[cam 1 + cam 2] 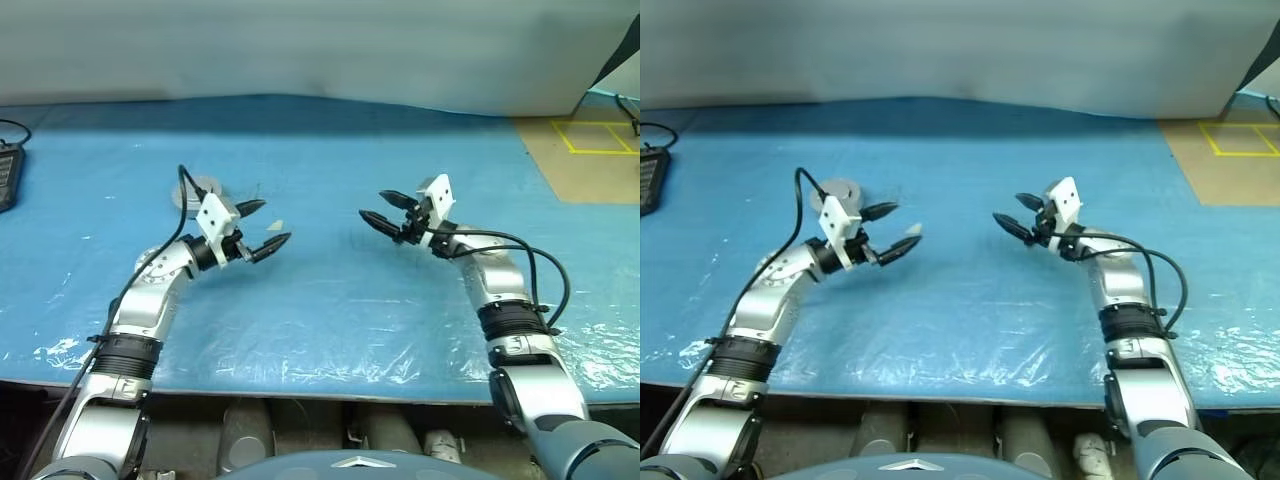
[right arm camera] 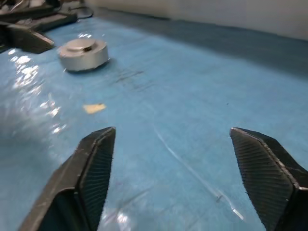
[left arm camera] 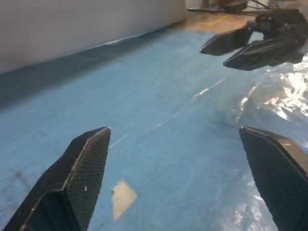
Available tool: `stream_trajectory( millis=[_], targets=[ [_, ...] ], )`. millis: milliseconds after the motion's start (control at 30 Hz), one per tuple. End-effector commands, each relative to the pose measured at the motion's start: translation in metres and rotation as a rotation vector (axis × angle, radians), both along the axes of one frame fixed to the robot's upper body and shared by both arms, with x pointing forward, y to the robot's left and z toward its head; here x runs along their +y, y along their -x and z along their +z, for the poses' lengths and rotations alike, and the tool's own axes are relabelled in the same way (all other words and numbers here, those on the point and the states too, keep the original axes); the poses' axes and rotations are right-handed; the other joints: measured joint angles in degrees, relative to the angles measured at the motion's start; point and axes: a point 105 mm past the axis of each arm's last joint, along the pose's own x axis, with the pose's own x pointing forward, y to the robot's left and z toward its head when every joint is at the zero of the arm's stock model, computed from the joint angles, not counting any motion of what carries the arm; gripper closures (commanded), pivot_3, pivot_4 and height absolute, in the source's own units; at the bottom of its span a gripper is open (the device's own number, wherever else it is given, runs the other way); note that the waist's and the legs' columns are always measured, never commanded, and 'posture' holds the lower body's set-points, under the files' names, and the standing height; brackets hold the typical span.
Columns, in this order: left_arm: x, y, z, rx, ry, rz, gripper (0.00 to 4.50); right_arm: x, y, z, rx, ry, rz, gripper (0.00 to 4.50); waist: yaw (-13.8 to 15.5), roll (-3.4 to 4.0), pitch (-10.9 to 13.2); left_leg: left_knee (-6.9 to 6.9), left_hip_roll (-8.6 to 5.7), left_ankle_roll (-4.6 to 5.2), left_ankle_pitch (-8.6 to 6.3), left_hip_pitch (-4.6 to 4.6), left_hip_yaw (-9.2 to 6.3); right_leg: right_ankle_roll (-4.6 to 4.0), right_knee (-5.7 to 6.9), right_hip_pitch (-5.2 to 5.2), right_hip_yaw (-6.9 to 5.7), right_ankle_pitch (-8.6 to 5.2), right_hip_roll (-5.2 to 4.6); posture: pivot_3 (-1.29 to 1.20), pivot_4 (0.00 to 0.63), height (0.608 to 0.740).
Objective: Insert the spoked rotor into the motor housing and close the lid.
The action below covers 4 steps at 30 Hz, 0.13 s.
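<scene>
Both claws hang empty over the blue bench (image 1: pixel 330 300), tips turned toward each other w/ a wide gap of bare surface between. Left claw (image 1: pixel 262 227): jaws spread wide, nothing between them; its wrist view shows the two black ribbed fingers (image 3: pixel 82 168) well apart w/ only blue bench beyond. Right claw (image 1: pixel 385 209): also spread wide, nothing held; its fingers (image 2: pixel 94 163) stand far apart in its wrist view, blue surface between. Motor housing (image 2: pixel 83 54) sits upright on the bench, far side of the left claw, near but not touching it; in the head views it's partly hidden behind the left wrist & cable. It reads as a closed round silver can: flat grey lid (image 2: pixel 81 45) on top, small raised boss at centre, no windings showing. Spoked rotor: can't tell where it is, presumably inside but not visible. Small pale scrap (image 1: pixel 277 224) lies flat on the bench just beside the left claw's tips, on the side toward the right claw. Bench is covered w/ clear glossy film, wrinkled toward the near edge. Dark keyboard-like device (image 1: pixel 6 175) at the far left edge; yellow tape square (image 1: pixel 598 137) on a brown patch of the bench at far right.
</scene>
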Motion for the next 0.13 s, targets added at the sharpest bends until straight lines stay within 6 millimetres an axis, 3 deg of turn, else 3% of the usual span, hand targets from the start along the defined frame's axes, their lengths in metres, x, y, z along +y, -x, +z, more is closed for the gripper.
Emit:
stream_trajectory(
  millis=[33, 133],
  targets=[
    [-0.0020, -0.0017, 0.0002, -0.036, -0.032, -0.027, 0.00, 0.0078, 0.0084, 0.0064, -0.071, 0.064, 0.082, 0.05, -0.1, 0.00, 0.0, -0.01, 0.01, 0.00, 0.00, 0.01, 0.00, 0.00, 0.01, 0.00, 0.00, 0.00, 0.02, 0.00, 0.150, 0.740],
    [-0.0019, -0.0068, -0.0009, -0.037, -0.025, -0.019, 0.00, 0.0066, 0.0049, 0.0094, -0.104, 0.069, 0.062, 0.05, -0.1, 0.00, 0.0, 0.00, 0.02, 0.02, 0.00, 0.01, 0.00, -0.03, 0.02, -0.01, 0.00, -0.01, 0.01, 0.00, 0.150, 0.740]
  ],
)
